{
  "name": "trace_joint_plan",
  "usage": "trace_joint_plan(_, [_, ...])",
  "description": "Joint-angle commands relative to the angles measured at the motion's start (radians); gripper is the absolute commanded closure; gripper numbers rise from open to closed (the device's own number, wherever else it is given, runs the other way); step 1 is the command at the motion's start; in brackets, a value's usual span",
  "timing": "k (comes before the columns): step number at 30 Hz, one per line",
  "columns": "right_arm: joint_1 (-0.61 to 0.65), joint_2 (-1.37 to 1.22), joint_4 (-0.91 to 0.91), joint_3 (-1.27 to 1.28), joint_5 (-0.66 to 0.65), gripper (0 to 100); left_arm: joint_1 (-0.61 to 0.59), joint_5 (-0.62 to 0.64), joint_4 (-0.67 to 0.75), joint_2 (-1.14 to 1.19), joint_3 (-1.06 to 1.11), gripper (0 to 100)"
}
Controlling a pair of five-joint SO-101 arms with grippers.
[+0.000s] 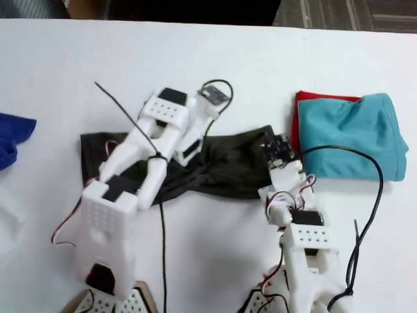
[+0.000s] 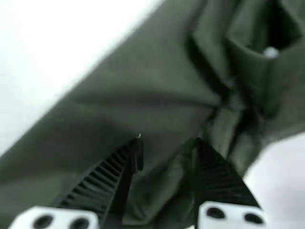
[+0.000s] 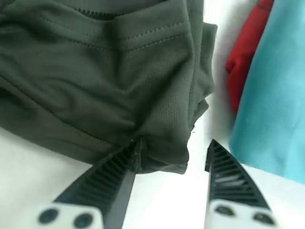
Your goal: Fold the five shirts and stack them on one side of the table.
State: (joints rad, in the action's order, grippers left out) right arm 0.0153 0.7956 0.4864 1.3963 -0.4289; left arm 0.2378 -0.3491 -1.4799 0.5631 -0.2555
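A dark olive shirt (image 1: 228, 166) lies crumpled across the middle of the white table (image 1: 215, 248). My left gripper (image 2: 167, 150) stands open low over the shirt (image 2: 143, 86), a bunched fold rising between its fingers; in the high view the left gripper (image 1: 189, 151) is over the shirt's middle. My right gripper (image 3: 174, 152) is open at the shirt's (image 3: 95, 71) right end, one finger touching the hem, the other over bare table. In the high view the right gripper (image 1: 279, 153) is at that end. A folded teal shirt (image 1: 355, 137) lies on a red shirt (image 1: 306, 104) at the right.
A blue shirt (image 1: 13, 140) lies bunched at the table's left edge. The teal shirt (image 3: 276, 95) and red shirt (image 3: 240, 62) lie close beside the right gripper. Black cables (image 1: 371, 195) trail from both arms. The arm bases stand at the near edge.
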Motion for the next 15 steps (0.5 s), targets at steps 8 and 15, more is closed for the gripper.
trace_joint_plan(8, [-0.079,0.033,0.002,-0.025,0.055,78.9,0.097,0.005,0.029,-0.153,0.160,81])
trace_joint_plan(15, [-0.079,0.033,0.002,-0.025,0.055,78.9,0.012,-0.002,0.169,-0.261,0.374,81])
